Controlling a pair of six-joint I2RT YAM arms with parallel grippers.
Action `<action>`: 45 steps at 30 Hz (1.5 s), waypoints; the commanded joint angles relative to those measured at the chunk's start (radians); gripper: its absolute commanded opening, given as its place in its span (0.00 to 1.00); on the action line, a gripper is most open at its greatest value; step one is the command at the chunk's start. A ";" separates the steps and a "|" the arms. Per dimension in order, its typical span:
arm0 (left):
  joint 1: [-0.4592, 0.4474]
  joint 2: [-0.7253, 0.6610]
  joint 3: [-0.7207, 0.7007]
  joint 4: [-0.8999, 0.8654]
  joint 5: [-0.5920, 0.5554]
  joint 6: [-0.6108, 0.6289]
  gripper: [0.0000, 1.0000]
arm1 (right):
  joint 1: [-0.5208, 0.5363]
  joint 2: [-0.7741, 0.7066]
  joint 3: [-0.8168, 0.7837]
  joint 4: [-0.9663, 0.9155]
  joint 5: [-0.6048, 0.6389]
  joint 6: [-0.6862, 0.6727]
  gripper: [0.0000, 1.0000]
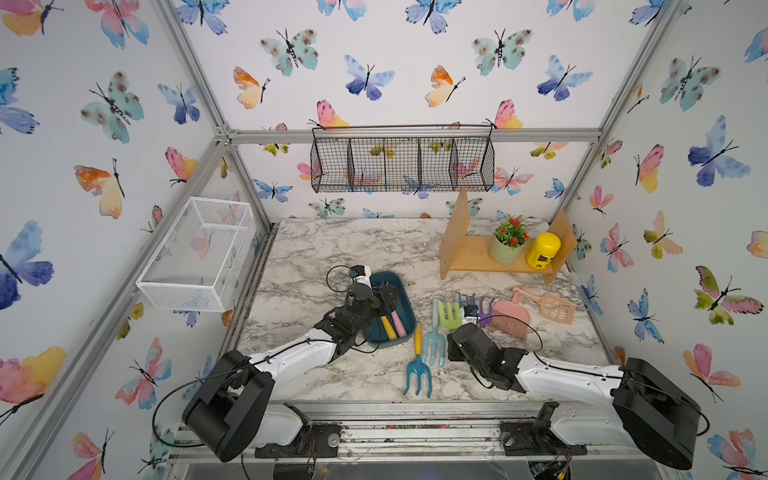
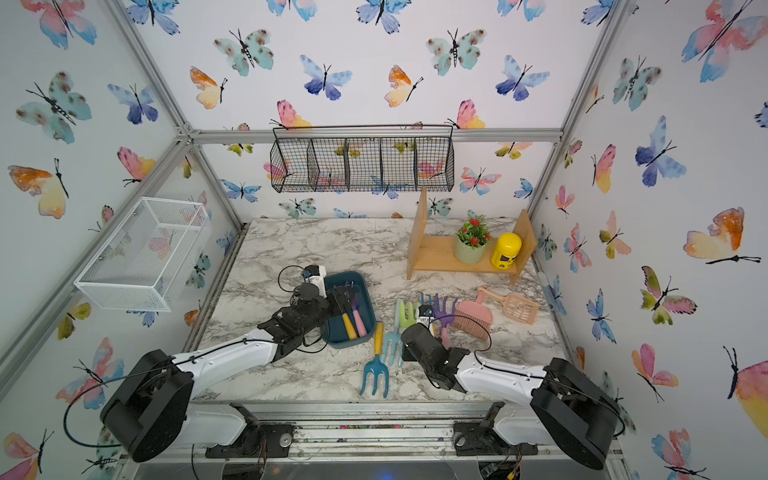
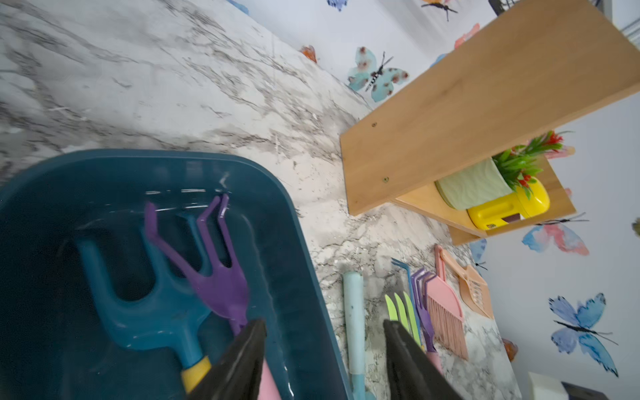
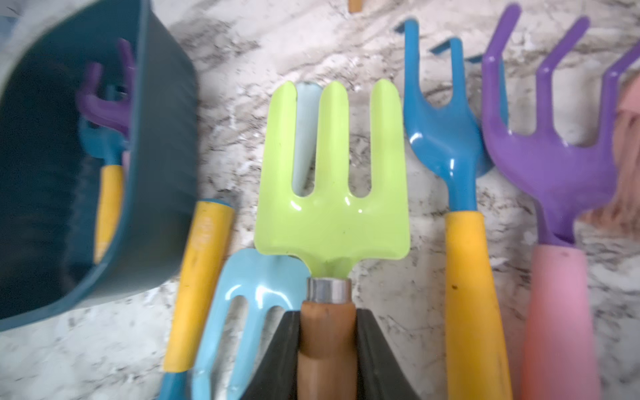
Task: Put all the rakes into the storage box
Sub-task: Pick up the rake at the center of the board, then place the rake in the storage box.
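The storage box (image 1: 409, 307) (image 2: 368, 291) is a dark teal tub left of centre on the marble table. It holds a teal rake with a yellow handle (image 3: 149, 311) and a purple rake with a pink handle (image 3: 221, 287). My left gripper (image 3: 323, 323) is open and empty over the box. My right gripper (image 4: 327, 318) is shut on the wooden handle of a lime-green rake (image 4: 332, 207) (image 1: 449, 314), just right of the box (image 4: 166, 138). Its fingertips are hidden in both top views.
Beside the green rake lie a blue rake (image 4: 446, 138), a purple rake (image 4: 554, 166), a light blue fork (image 4: 249, 287) and a teal fork (image 1: 417, 370). A pink brush (image 1: 511, 318) and a scoop (image 1: 552, 305) lie right. A wooden shelf (image 1: 469, 253) stands behind.
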 commanded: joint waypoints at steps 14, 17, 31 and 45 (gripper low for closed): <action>-0.046 0.123 0.048 0.177 0.264 0.030 0.61 | 0.001 0.007 0.041 0.170 -0.214 -0.115 0.09; -0.048 0.142 0.056 0.175 0.266 0.029 0.61 | 0.001 0.003 0.066 0.159 -0.212 -0.127 0.09; -0.051 0.184 0.059 0.213 0.294 0.001 0.60 | 0.014 0.047 0.141 0.181 -0.246 -0.135 0.10; -0.051 0.225 0.084 0.233 0.368 -0.004 0.00 | 0.017 -0.003 0.156 0.116 -0.113 -0.117 0.26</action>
